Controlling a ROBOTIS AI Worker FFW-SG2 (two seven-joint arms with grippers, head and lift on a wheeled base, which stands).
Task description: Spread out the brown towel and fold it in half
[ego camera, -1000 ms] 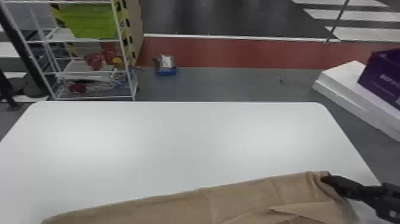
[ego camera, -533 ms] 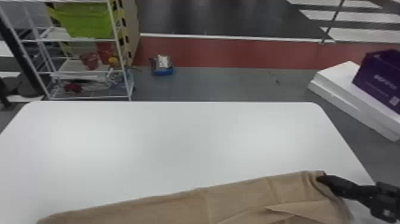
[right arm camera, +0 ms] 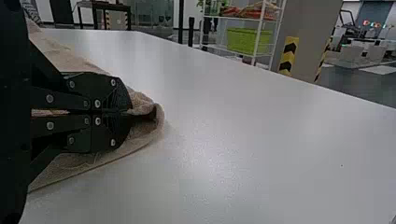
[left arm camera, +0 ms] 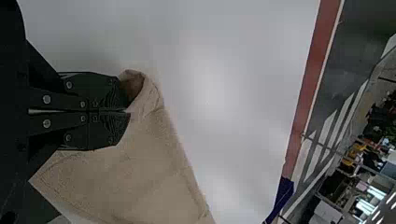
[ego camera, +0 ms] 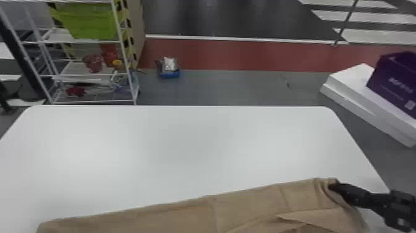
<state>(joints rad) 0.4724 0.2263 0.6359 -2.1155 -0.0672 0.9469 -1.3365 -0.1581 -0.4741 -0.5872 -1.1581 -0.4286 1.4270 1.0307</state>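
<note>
In the head view my right gripper is at the far right corner of the brown towel, which stretches along the near side of the table with loose folds toward its right end. The right wrist view has the right gripper shut on a bunched edge of the towel, low over the table. In the left wrist view the left gripper is shut on another corner of the towel, whose cloth spreads away from the fingertips.
The white table extends beyond the towel to its far edge. Behind it at the left stands a white wire shelf with a green bin. A purple box rests on white slabs off the table's right side.
The head view has shifted slightly, so the table and background sit a little further left. Towel and right gripper otherwise keep the same arrangement.
</note>
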